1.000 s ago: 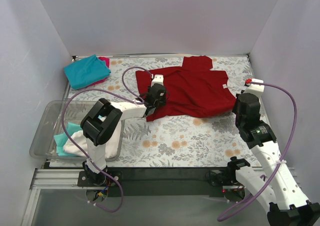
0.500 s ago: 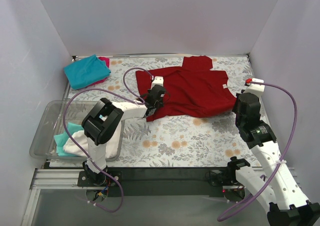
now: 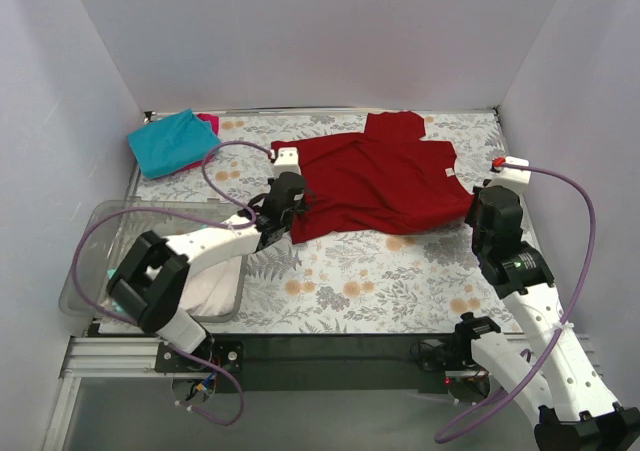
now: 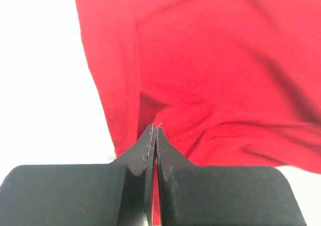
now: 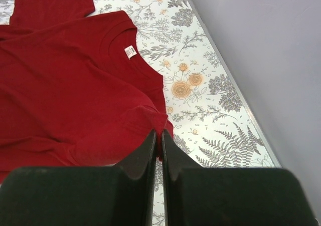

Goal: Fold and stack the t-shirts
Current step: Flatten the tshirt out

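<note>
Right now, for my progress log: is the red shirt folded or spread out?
Spread out, though rumpled: the red shirt lies open on the table, neck label and one sleeve showing.

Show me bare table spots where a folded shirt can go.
Widest: the front strip of table between the dark red t-shirt and the near edge. Smaller: between the teal t-shirt and the red one. Crowded: front left, with the clear bin and left arm.

White arms [image 3: 215,239], black joints [image 3: 150,276], purple cables [image 3: 588,221]
</note>
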